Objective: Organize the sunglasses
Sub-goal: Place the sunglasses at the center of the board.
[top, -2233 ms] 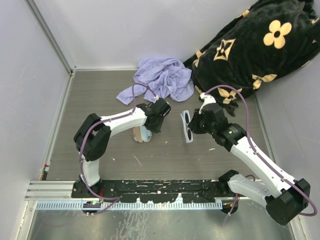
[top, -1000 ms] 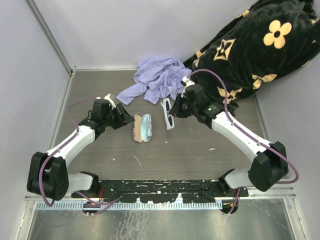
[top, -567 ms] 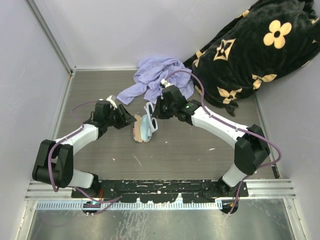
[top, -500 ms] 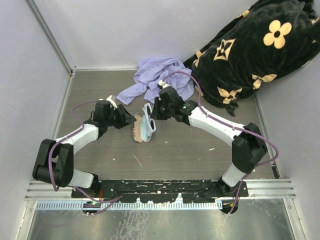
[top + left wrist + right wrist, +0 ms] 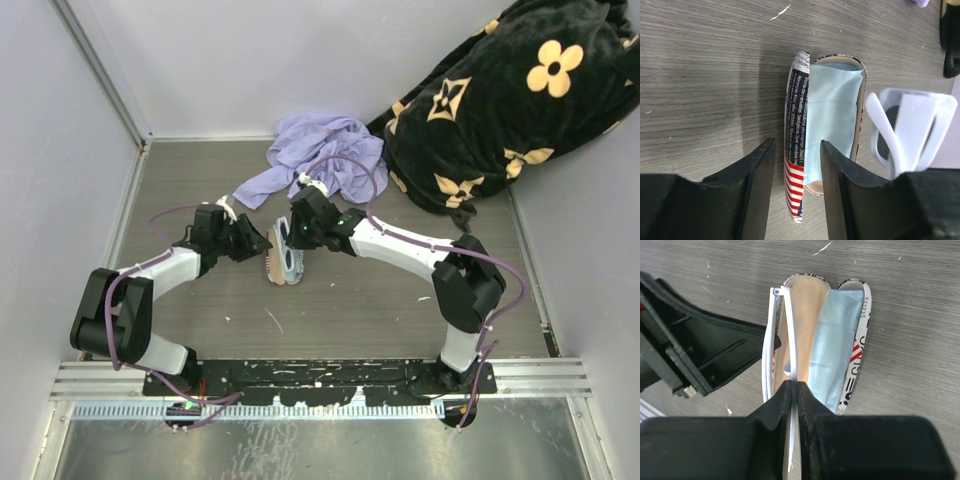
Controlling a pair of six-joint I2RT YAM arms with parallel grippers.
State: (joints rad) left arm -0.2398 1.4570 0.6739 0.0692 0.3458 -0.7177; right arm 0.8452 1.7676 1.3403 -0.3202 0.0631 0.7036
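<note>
The grey wood-grain desk [image 5: 190, 190] fills the floor between pale walls. A black blanket [image 5: 500, 90] with tan flower and diamond marks is heaped in the far right corner. Just beside it, on its left, lies a crumpled lavender cloth [image 5: 325, 150].

Both arms reach toward the middle of the desk and meet at an open glasses case [image 5: 272, 266]. The right arm comes in from the right and the left arm from the left.

The case lies open like a clamshell, its outside printed with newsprint lettering and red and white stripes. In the right wrist view the case [image 5: 860, 357] shows one tan-lined half and one half covered by a light-blue cloth [image 5: 837, 340]. The same cloth [image 5: 832, 115] lies flat inside the case [image 5: 795, 150] in the left wrist view.

The left pincer [image 5: 796, 145] is released, with its jaws apart. The printed near wall of the case shows between them. I cannot tell whether either jaw touches it. From above, this pincer [image 5: 250, 243] sits just beside the case on its left.

The right pincer [image 5: 794, 386] is clenched on the folded sunglasses [image 5: 790, 335], pinching the white front frame near the bridge between its tips. The sunglasses are over the tan half of the case, alongside the blue cloth. Whether they rest on the lining cannot be told. In the left wrist view the sunglasses [image 5: 912, 125] appear at the case's far side.
</note>
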